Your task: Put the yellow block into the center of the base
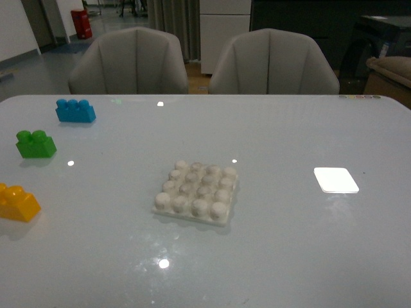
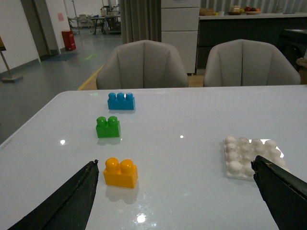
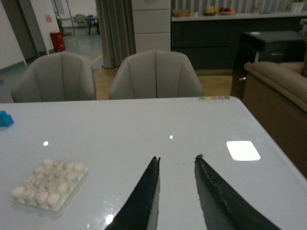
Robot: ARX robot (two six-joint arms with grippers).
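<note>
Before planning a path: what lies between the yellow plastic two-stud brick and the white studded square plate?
Bare table between brick and plate, front view.

The left gripper is held wide open, pointed toward 12 o'clock; the right gripper is held only narrowly parted, likewise pointed

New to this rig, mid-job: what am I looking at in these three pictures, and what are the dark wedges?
A two-armed robot at a white table. The front view looks out from its body; no arm shows there. The other two come from wrist cameras, and the wedges are gripper fingers. The left gripper is wide open, facing the yellow block; the right gripper is open more narrowly. Neither holds anything. Also there: the studded base, a green brick, a blue brick, a white patch.
</note>
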